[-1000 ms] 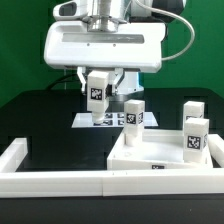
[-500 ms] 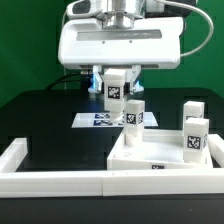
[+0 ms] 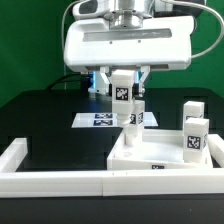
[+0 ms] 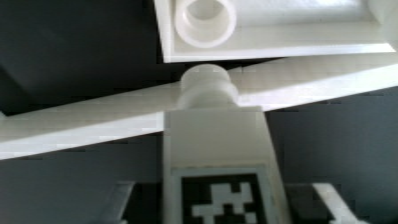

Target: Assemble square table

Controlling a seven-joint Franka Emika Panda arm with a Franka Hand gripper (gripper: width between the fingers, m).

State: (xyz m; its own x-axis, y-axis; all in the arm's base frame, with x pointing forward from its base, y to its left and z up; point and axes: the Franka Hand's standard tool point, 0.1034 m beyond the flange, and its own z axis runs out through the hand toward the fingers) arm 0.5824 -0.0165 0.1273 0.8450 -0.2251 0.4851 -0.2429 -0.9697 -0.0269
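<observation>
claw holds tagged leg upright.

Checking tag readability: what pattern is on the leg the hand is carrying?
A black-and-white square tag on the white block leg, clearest in the exterior view.

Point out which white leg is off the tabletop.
The leg held in the gripper, hanging in front of another leg; the others stand on the slab.

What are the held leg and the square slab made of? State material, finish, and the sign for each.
Leg, in the pincer: seemingly white plastic, matte; smooth moulded faces, rounded tip, printed tag.
Square slab: likely the same plastic, slightly satin; uniform white, crisp raised rim.
</observation>
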